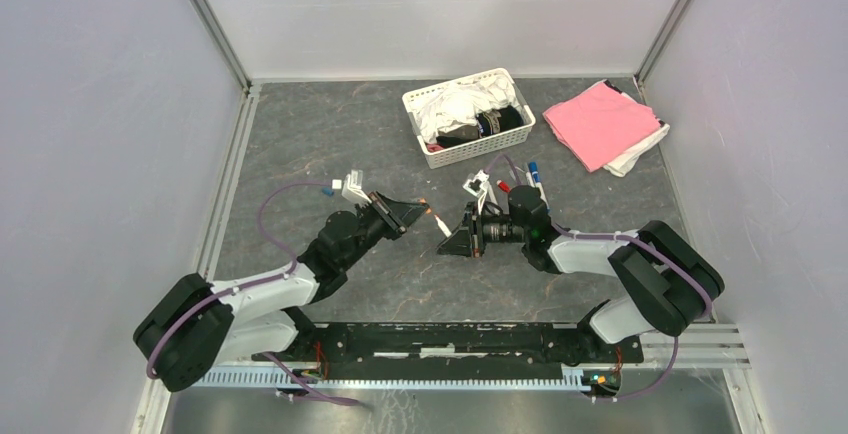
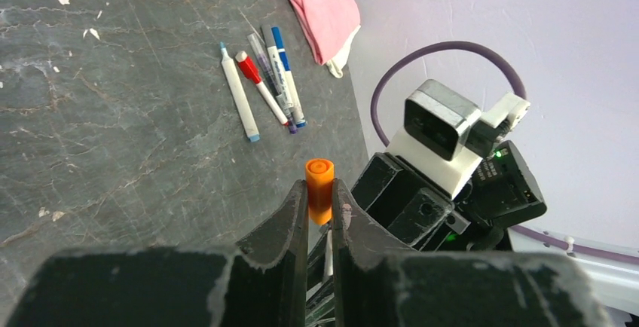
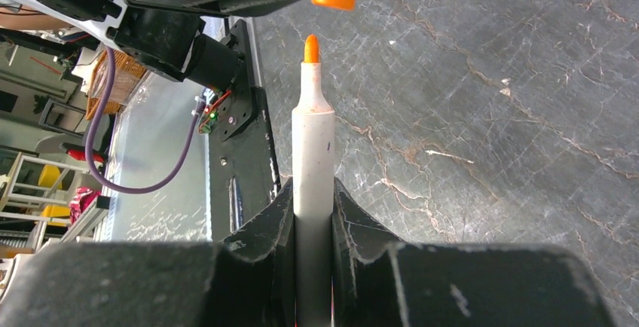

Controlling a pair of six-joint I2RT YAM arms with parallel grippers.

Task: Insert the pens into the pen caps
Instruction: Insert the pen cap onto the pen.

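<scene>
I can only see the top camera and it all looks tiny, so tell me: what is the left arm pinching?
Observer: The left wrist camera shows the left gripper with its jaws shut on an orange cap.
Operator: What about the right arm?
Observer: Its own camera shows the right gripper shut on a white pen, uncapped, with a bare orange tip.
Operator: Are they touching?
Observer: No. In the right wrist view a gap separates tip and cap, and the cap sits slightly right of the pen's line.
</scene>
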